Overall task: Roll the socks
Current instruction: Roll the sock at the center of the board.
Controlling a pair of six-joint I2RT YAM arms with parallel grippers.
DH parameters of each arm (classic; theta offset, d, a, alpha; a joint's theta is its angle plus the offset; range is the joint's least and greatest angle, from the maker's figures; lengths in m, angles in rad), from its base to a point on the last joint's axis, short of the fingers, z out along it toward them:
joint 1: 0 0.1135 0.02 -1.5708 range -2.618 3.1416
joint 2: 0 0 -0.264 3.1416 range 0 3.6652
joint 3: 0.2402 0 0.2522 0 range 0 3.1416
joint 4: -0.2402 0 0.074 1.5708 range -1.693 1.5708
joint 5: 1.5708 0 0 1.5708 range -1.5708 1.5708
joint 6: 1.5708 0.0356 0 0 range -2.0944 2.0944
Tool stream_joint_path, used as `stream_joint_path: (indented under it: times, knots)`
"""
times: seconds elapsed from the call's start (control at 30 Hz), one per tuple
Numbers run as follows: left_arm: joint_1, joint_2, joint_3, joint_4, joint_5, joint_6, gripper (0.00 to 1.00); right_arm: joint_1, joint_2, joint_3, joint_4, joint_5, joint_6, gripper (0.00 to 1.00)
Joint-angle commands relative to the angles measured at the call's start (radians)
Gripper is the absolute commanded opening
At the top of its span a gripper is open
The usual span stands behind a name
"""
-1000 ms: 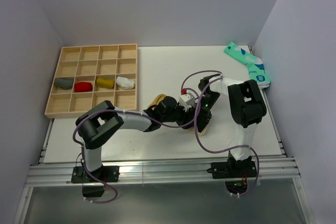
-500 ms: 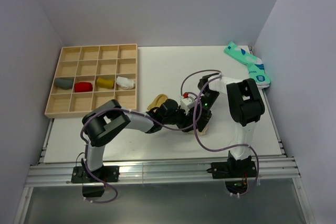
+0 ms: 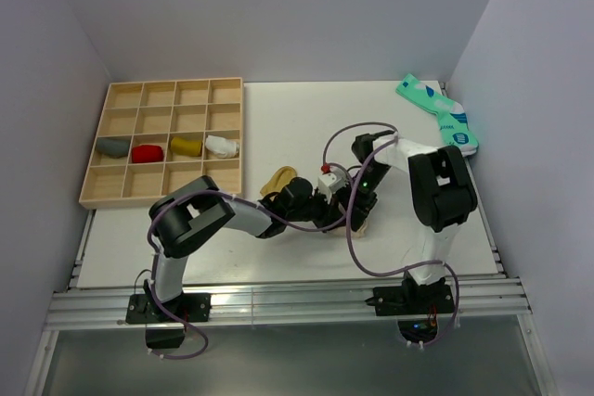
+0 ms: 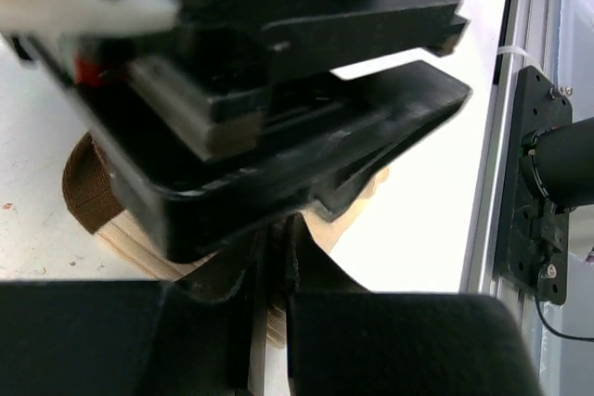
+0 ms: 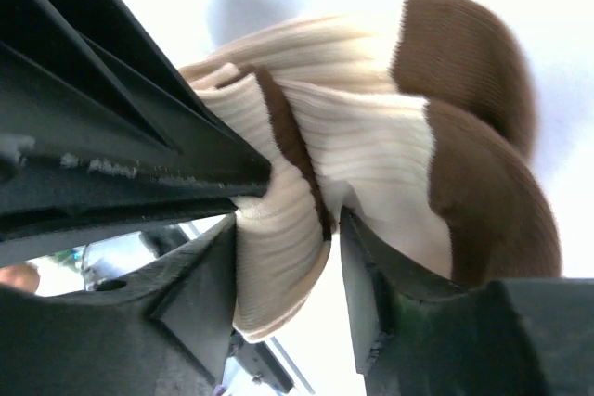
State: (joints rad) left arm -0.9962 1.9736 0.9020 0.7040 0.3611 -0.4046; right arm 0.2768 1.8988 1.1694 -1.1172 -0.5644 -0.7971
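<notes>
**Desk:** Where is the ribbed beige sock with dark brown bands (image 5: 371, 136)?

**Photographer:** Bunched near the middle of the white surface (image 3: 278, 118), where the two arms meet. It is well apart from the wooden compartment tray (image 3: 158, 199) on the left and the teal patterned socks (image 3: 436, 113) in the far right corner.

**Desk:** And the end effectors?

**Photographer:** The right end effector (image 5: 288, 257) is opening, with a fold of that sock between its fingers. The left end effector (image 4: 274, 266) is clenched almost shut just beside the sock. I cannot tell whether it pinches any fabric.
</notes>
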Motion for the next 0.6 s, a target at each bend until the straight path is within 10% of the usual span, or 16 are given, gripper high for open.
stream_joint_path:
  times: [0.0, 0.57]
  knots:
    - [-0.013, 0.039, -0.029, -0.04, 0.018, -0.033, 0.0, -0.008, -0.105, -0.025, 0.169, 0.05, 0.053, 0.54]
    - [0.011, 0.117, 0.049, -0.17, 0.03, -0.253, 0.0, -0.218, -0.605, -0.223, 0.309, -0.022, 0.032, 0.62]
